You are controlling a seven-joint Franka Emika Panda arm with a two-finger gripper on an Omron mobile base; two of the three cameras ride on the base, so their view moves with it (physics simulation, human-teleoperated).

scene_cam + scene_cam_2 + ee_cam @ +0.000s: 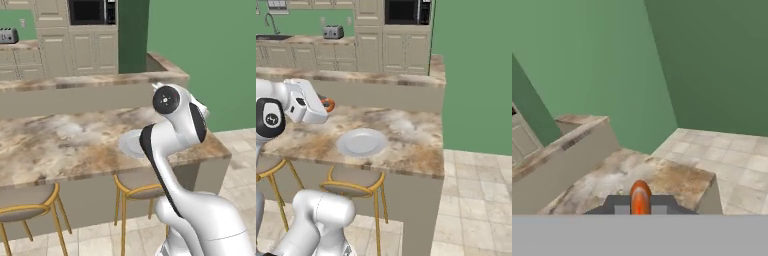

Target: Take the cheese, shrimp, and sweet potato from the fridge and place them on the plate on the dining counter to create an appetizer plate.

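My gripper [329, 105] is shut on a small curled orange piece, the shrimp [640, 196], which sticks up between the two dark fingertips [621, 209] in the hand view. The hand hangs high near the front edge of the dining counter [411, 145], on my side of the plate [362, 142]. That round white plate [129, 144] lies bare near the counter's front edge, partly covered by my arm in the left base view. The counter's marbled top [677, 175] lies below the hand. Cheese, sweet potato and fridge are out of view.
Two gold-framed stools [25, 207] [353, 187] stand under the counter's front edge. A raised ledge [381, 77] runs behind the counter. Cream cabinets with a toaster [332, 32] line the back wall. Tiled floor [476, 200] and a green wall lie to the right.
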